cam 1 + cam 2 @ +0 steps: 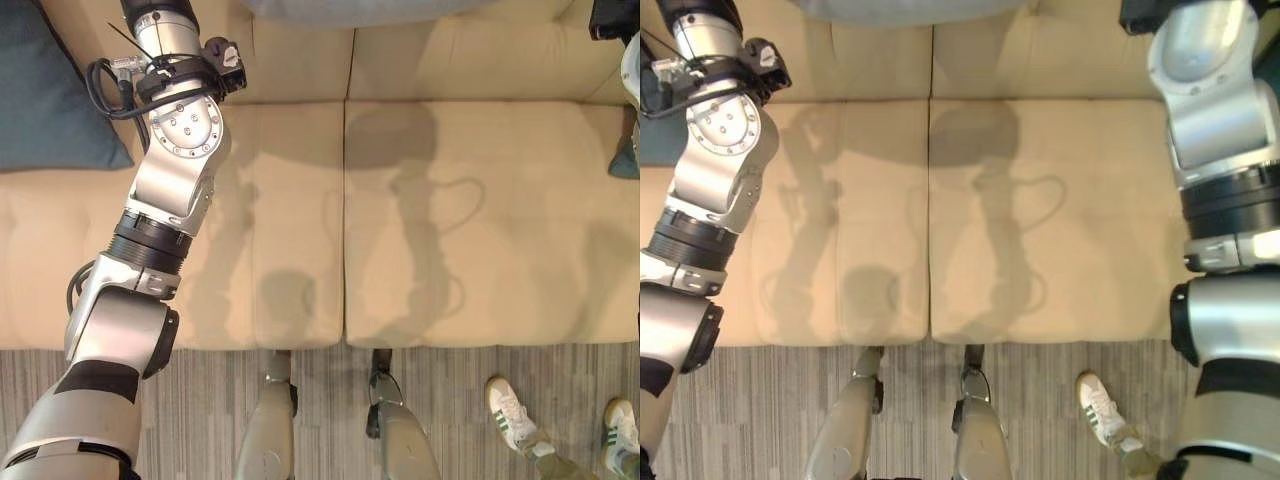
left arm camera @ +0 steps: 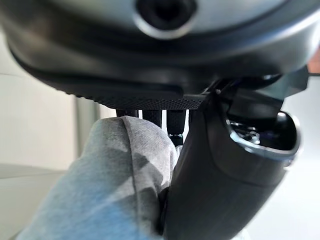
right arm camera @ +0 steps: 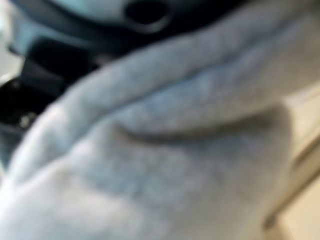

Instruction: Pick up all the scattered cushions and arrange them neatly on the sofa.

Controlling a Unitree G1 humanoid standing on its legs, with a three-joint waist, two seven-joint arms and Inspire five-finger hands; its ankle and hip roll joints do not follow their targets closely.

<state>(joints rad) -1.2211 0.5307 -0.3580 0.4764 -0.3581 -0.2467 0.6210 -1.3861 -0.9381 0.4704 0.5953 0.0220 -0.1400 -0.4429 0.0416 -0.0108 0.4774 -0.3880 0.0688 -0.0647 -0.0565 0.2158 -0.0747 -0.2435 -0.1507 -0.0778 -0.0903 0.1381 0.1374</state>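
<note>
A light grey cushion point(image 1: 350, 8) shows at the top edge of the left eye view, held up over the back of the beige sofa point(image 1: 450, 200). In the left wrist view my left hand point(image 2: 150, 75) is shut on a fold of the grey cushion point(image 2: 110, 185), pinched between the thumb point(image 2: 220, 190) and the fingers. In the right wrist view the grey cushion point(image 3: 175, 150) presses close against my right hand point(image 3: 60, 75), which shows as a dark bulk behind it. A dark blue cushion point(image 1: 50, 90) leans at the sofa's left end.
Another bluish cushion point(image 1: 627, 160) peeks in at the sofa's right edge. A person's white shoes point(image 1: 512, 412) stand on the striped grey floor point(image 1: 200, 400) in front of the sofa, to the right. The two middle seat cushions are bare.
</note>
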